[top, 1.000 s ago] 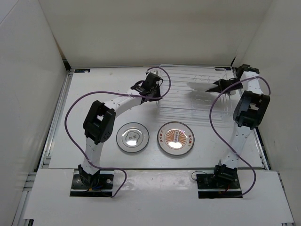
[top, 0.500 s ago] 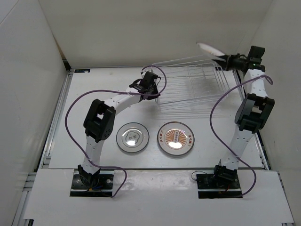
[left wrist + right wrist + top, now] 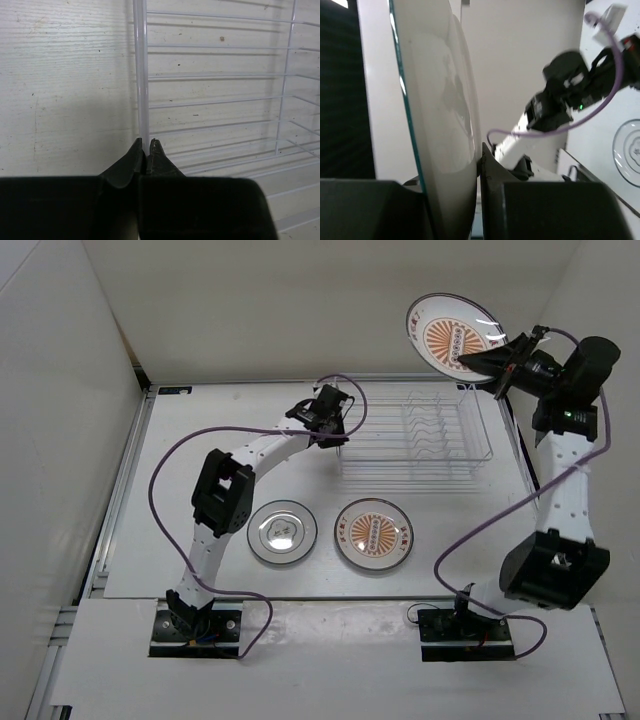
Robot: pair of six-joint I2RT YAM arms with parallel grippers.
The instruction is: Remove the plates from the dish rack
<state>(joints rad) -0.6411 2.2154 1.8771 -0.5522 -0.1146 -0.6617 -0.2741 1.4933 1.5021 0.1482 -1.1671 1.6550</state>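
Note:
My right gripper point(image 3: 492, 365) is shut on the rim of a plate with an orange sunburst centre point(image 3: 455, 335) and holds it high in the air, above the far right corner of the white wire dish rack point(image 3: 415, 435). In the right wrist view the plate's white underside point(image 3: 440, 115) sits between my fingers, the gripper point(image 3: 479, 150) pinching it. My left gripper point(image 3: 330, 432) is shut on the rack's left edge wire point(image 3: 142, 75); the gripper point(image 3: 146, 145) pinches it at the tips. The rack holds no plates.
A grey-rimmed plate point(image 3: 282, 531) and a second orange sunburst plate point(image 3: 373, 533) lie flat side by side on the table in front of the rack. White walls stand close on the left, back and right. The left arm point(image 3: 555, 100) shows in the right wrist view.
My right arm has lifted the sunburst plate out of the rack and swung it up high. The rack tipped up with it, then dropped flat. My left gripper stayed on the rack's edge.

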